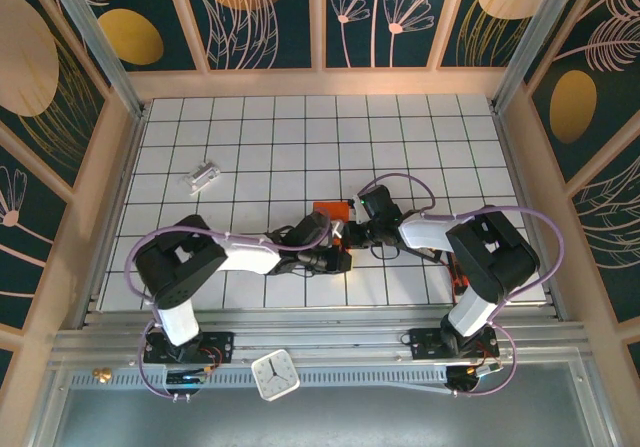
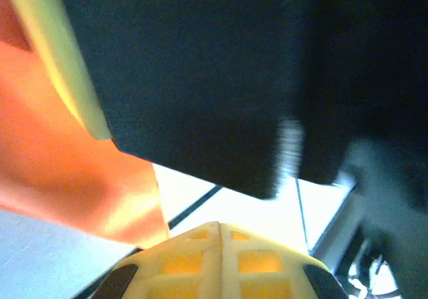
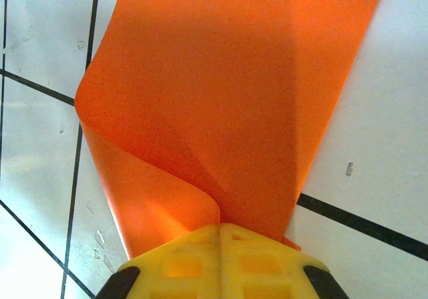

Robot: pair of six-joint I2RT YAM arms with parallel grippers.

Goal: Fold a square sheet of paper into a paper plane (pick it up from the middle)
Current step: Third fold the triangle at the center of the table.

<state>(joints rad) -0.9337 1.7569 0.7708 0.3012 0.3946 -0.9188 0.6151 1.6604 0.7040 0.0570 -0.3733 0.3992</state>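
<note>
The square sheet of paper (image 3: pixel 221 91) is bright orange and lies on the white grid table, with one side curled up and over in a soft fold. My right gripper (image 3: pixel 221 227) is shut on its near edge, where the curl meets the flat part. From above, the sheet (image 1: pixel 333 210) shows as a small orange patch between both wrists at mid-table. My left gripper (image 2: pixel 219 225) is shut, with bare table beyond its tips. The orange paper (image 2: pixel 60 172) hangs just to its left, apart from the tips. No paper plane is in view.
The black body of the right arm (image 2: pixel 200 78) looms close above the left gripper. A small silvery-white block (image 1: pixel 203 176) lies at the back left of the table. A white clock (image 1: pixel 276 375) sits on the near rail. Wooden walls enclose the table.
</note>
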